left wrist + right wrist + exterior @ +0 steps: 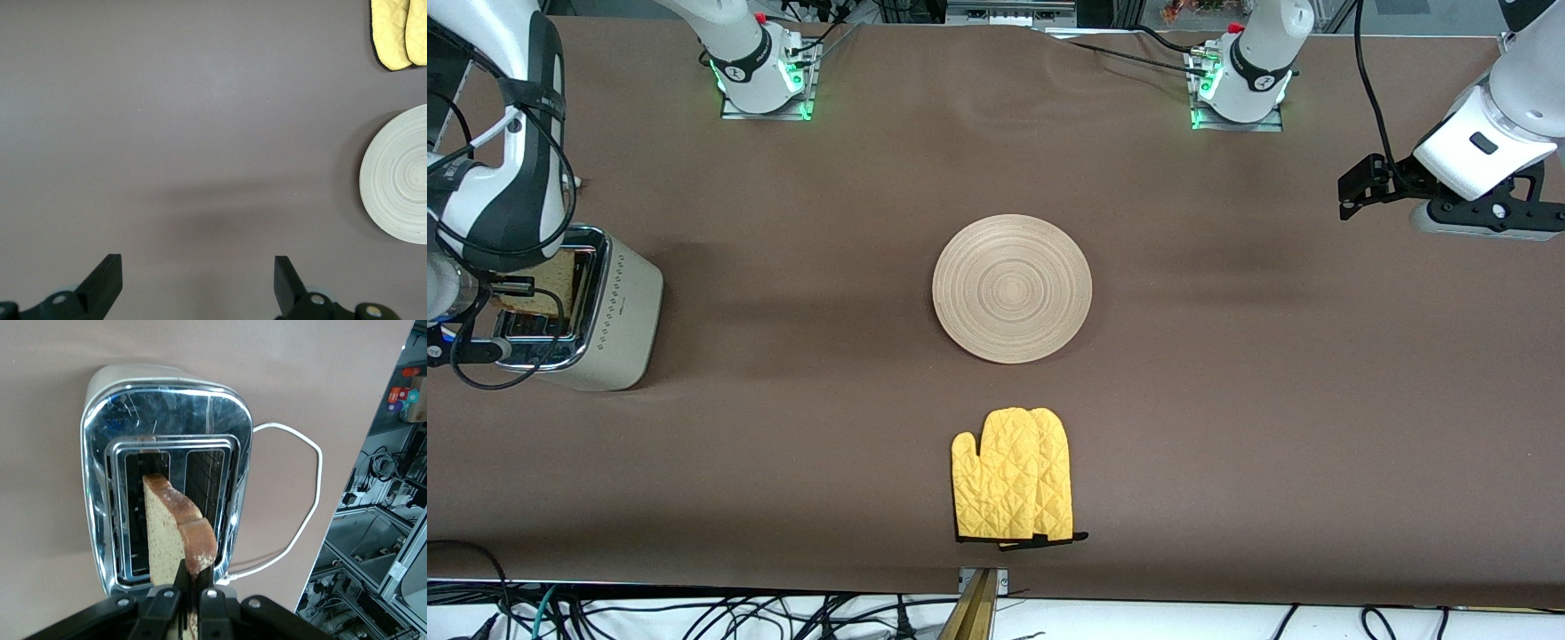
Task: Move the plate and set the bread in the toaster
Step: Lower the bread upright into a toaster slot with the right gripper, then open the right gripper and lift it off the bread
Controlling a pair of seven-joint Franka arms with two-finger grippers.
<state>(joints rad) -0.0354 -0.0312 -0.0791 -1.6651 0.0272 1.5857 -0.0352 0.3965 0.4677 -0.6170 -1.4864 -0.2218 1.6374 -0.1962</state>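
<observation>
- We had the right gripper (190, 587) over the toaster (618, 311) at the right arm's end of the table, its fingers clamped on the top edge of the bread (170, 533).
- The slice hung upright, lower edge already entering one of the two slots, crust toward the gripper; how deep it sat we could not tell from above.
- In the front view the arm hid most of the toaster's chrome top, but a broad part of the bread (538, 271) showed.
- The plate (1012, 289) lay bare at mid-table, with a yellow mitt (1014, 476) nearer the front camera than it and apart from it.
- The left gripper (197, 280) waited over bare cloth at the left arm's end, fingers spread wide and holding nothing.
- To do this step well, we judged the slice should stay parallel to the slot's long walls and go straight down, without any tilt that would catch the crust on the wire guides.
- Letting go looked wise only once the bread stood low enough for the slot walls to hold it upright; released too early, it could tip against the chrome rim.
- The fingers would then need a straight lift clear of the slot.
</observation>
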